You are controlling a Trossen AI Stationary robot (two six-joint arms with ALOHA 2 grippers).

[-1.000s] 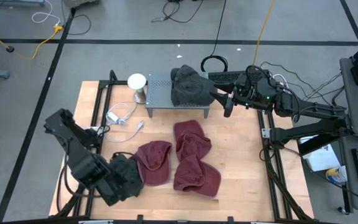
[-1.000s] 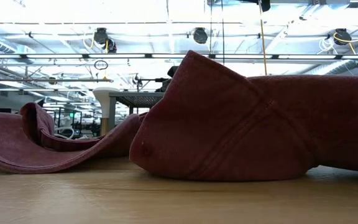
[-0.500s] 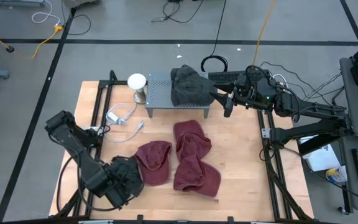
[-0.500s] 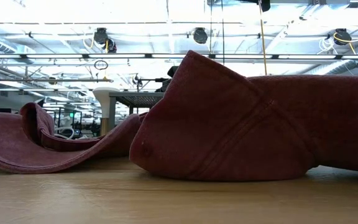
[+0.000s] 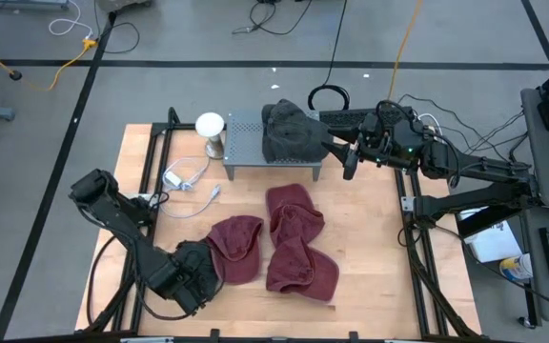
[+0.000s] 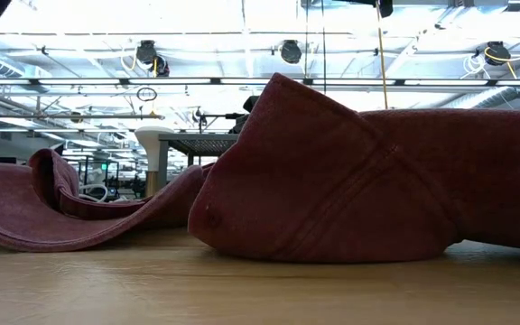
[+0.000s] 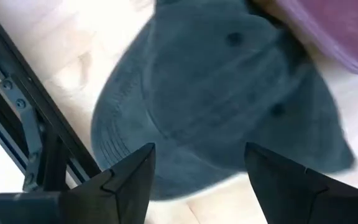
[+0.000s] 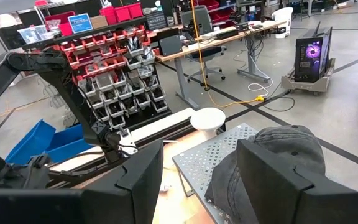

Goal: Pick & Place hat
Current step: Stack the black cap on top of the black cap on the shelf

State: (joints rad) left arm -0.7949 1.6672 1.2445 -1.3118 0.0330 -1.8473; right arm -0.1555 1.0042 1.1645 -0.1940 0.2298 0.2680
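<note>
A dark grey hat [image 5: 198, 261] lies flat on the table near its near-left corner; it fills the left wrist view [image 7: 229, 93]. My left gripper [image 5: 185, 284] [image 7: 197, 186] hovers open just above it, one finger over each side of the crown. A second dark hat [image 5: 289, 133] [image 8: 272, 162] sits on a grey perforated stand [image 5: 246, 143] at the far edge. My right gripper [image 5: 345, 160] [image 8: 201, 180] waits open and level at the stand's right end, apart from that hat. Three maroon hats [image 5: 294, 214] [image 6: 350, 181] lie mid-table.
A white round-topped object [image 5: 210, 126] and a loose white cable [image 5: 187, 177] lie on the far-left part of the table. One maroon hat [image 5: 236, 250] lies right beside the dark grey one. Black frame rails [image 7: 36, 124] run along the table's left edge.
My left arm has stretched out and sunk lower, bringing its open gripper down over the dark grey hat and a little toward the table's right. The hats and my right arm have kept still.
</note>
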